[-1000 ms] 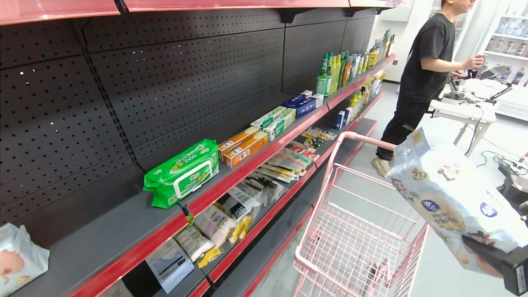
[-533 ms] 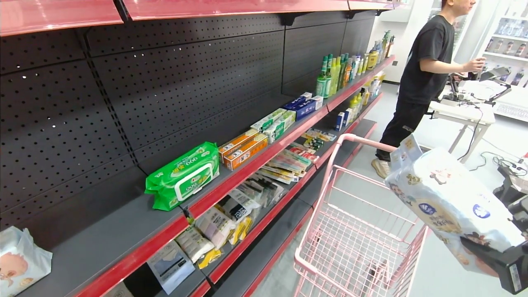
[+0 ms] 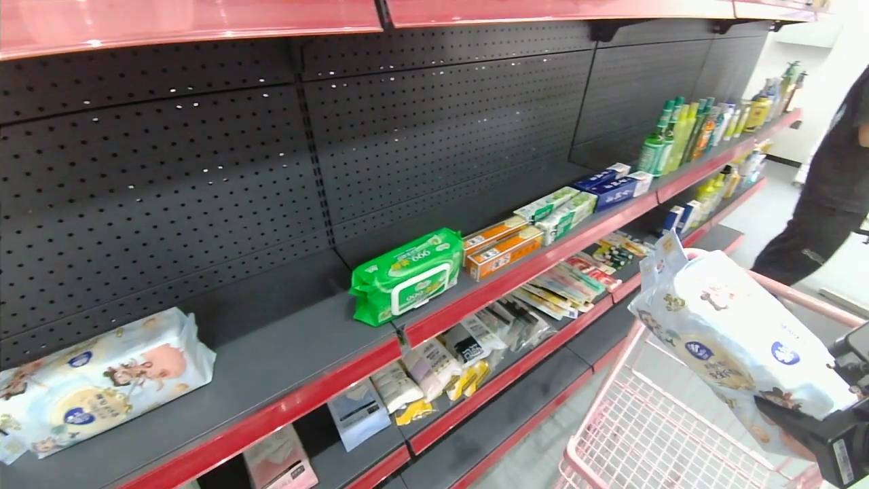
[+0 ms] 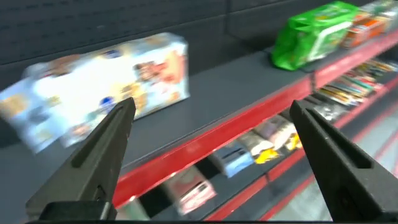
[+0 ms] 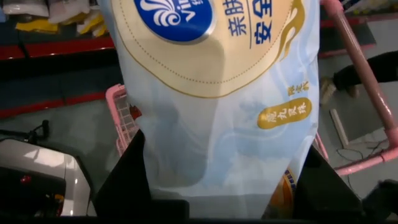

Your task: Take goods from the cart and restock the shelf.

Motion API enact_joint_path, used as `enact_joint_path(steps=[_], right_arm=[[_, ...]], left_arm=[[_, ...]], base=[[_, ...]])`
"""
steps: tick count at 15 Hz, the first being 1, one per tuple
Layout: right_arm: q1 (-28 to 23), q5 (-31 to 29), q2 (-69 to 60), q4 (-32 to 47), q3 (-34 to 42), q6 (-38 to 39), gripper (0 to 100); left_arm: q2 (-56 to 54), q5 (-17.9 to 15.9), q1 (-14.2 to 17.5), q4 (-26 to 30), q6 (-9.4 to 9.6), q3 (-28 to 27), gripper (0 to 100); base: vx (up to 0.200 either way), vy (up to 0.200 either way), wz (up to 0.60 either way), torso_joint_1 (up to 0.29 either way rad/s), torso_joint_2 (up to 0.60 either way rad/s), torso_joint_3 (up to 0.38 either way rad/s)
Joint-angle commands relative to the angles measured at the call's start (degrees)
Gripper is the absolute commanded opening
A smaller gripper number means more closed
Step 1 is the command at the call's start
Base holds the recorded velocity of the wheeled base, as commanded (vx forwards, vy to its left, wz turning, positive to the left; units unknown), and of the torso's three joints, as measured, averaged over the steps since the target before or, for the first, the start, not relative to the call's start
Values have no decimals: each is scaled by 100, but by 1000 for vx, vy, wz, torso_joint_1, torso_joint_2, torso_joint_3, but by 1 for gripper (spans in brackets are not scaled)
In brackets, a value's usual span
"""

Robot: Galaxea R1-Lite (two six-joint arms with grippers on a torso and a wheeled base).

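Firmly, my right tool (image 5: pixel 224 186) clamps the white-and-blue soft plastic pack (image 3: pixel 733 339) above the pink wire cart (image 3: pixel 665 428); my left tool (image 4: pixel 211 106) hangs wide apart, empty, facing the grey metal shelf (image 3: pixel 285 346).

Shelf board (image 3: pixel 285 346) bare between white pack (image 3: pixel 102 380) at 8 o'clock and green pack (image 3: pixel 406 275) near centre. Orange boxes (image 3: pixel 502 248) crowd its 2 o'clock side. Red shelf (image 3: pixel 204 24) overhead, 12 o'clock.

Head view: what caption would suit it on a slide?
Right claw holds a white pack above the pink cart, facing a shelf with a matching pack and green wipes.
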Motion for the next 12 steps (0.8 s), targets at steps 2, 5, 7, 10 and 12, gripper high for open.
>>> enact_joint_path(steps=[2, 5, 7, 10, 12], right_arm=[[15, 10, 34, -8, 6, -3, 0], [15, 19, 7, -8, 6, -38, 0], [15, 19, -19, -8, 6, -29, 0], [15, -16, -45, -8, 15, -82, 0], [15, -8, -204, -8, 15, -134, 0]], left_arm=[[7, 2, 1, -4, -1, 0, 100], [7, 2, 1, -4, -1, 0, 100], [7, 2, 1, -4, -1, 0, 100], [7, 2, 1, -4, 8, 0, 100], [7, 2, 1, -4, 8, 0, 100]], base=[[0, 0, 600, 0, 2, 0], [0, 0, 600, 2, 2, 4], [0, 0, 600, 2, 2, 0], [0, 0, 400, 0, -3, 2], [0, 0, 0, 0, 0, 0]])
